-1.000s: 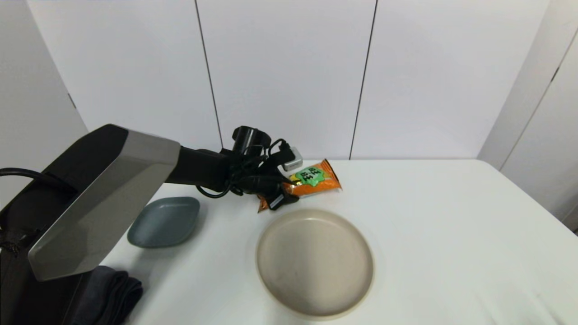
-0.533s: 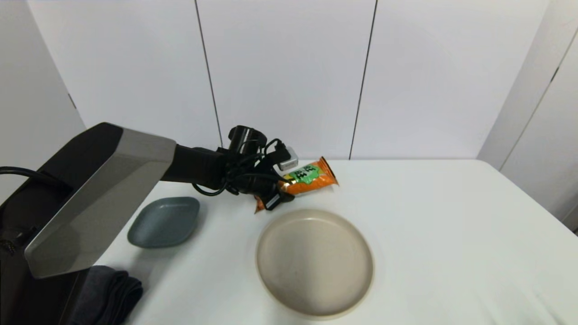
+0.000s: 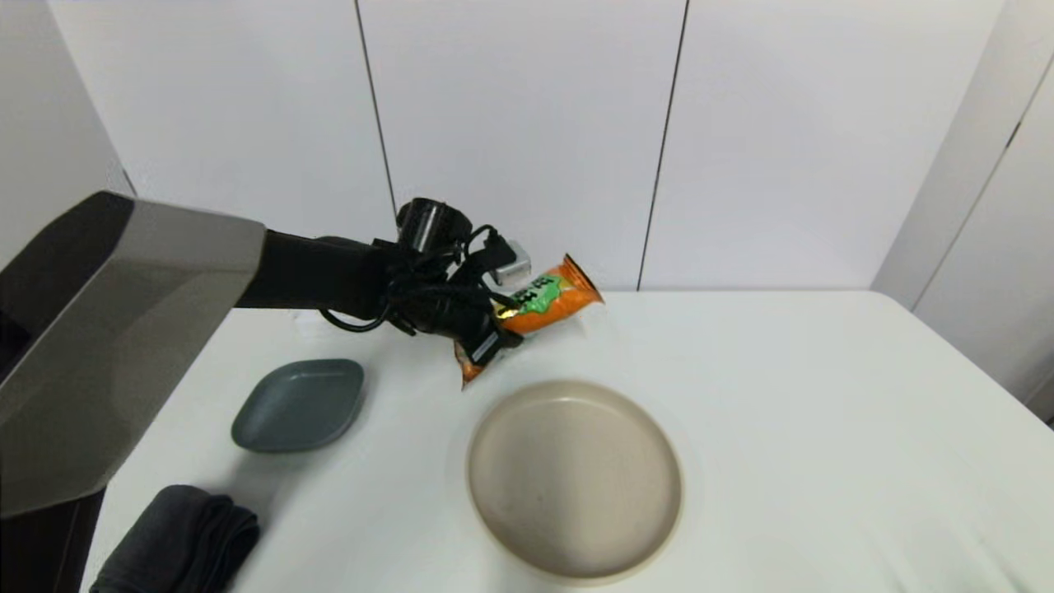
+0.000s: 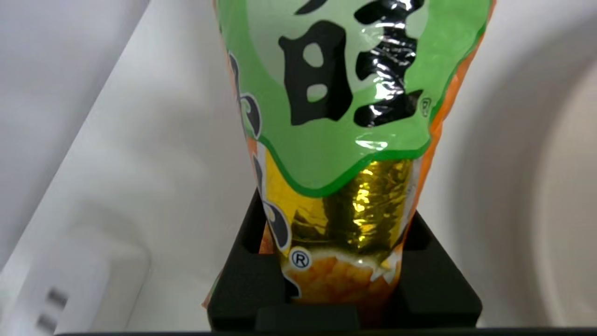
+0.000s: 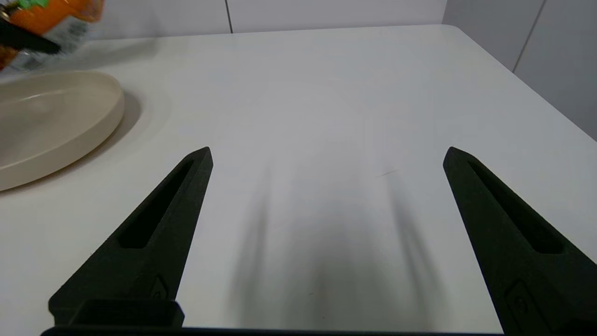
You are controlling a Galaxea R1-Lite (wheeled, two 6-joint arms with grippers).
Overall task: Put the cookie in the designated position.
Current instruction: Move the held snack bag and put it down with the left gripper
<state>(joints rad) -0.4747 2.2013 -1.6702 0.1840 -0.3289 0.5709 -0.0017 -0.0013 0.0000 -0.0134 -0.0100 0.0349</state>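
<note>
Cookie (image 3: 539,303) lifted higher; left hand (image 3: 486,329) hides its middle.

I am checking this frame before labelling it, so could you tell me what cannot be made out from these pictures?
- Left tool: in the head view, its own wrist and cables cover where it meets the cookie.
- Cookie's far end: cut off by the left wrist picture's edge.
- Right tool: out of the head view; only its spread fingers show in its wrist view.
- Beige plate: cut off by the right wrist picture's edge.
</note>
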